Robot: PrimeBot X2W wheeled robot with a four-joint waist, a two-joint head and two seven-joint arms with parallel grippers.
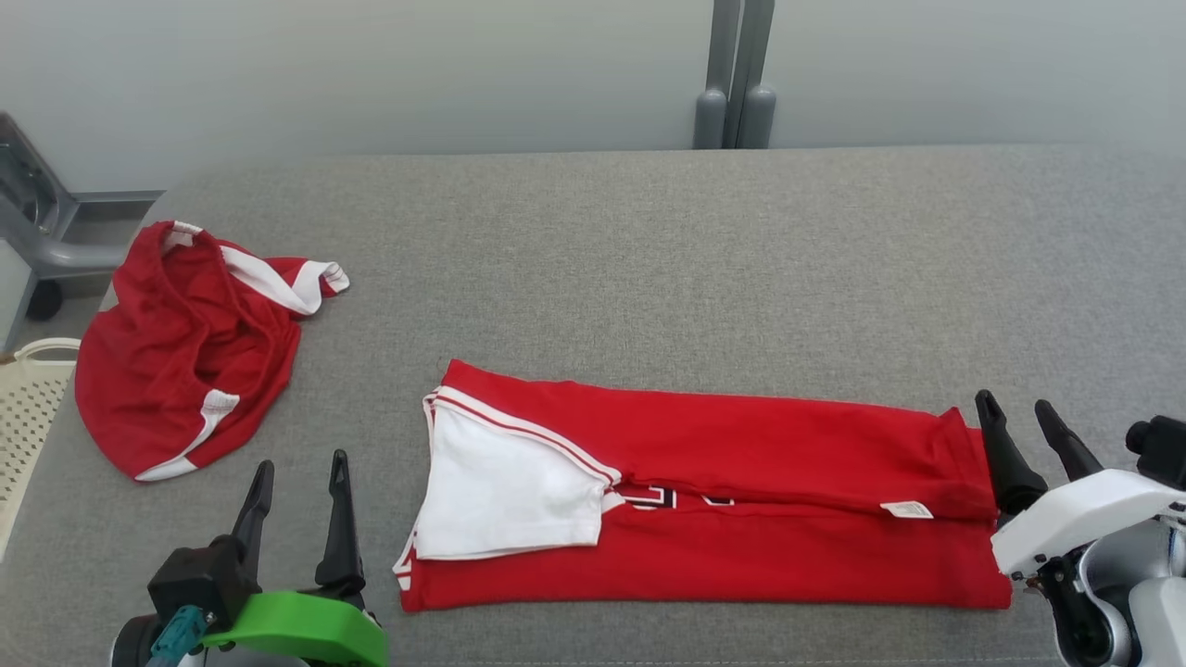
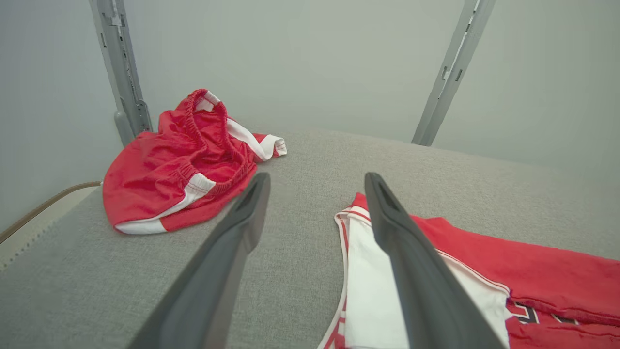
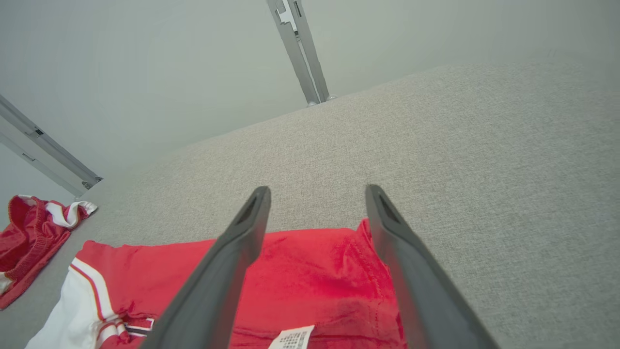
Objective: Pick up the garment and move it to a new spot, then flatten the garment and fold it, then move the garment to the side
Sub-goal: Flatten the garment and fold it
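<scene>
Both grippers are at the near edge, jaws wide apart and empty. Your left gripper is over bare surface, just beside the garment at its white-panel end. Your right gripper is right at the other end, at the hem corner; I can't tell whether it touches.

The garment is a folded strip in the near middle, with its long axis running left-right across you. Each arm therefore has its own end, and the right one is closer. My guess is an end-to-end fold comes next.

The right wrist view shows the hem sitting between its fingers, with the label below. The left wrist view shows bare surface in its gap. The head view gives you the full strip length.

Further back, crumpled red shorts lie far left, well apart from the garment. A basket sits off the left edge, and grey posts stand behind.
</scene>
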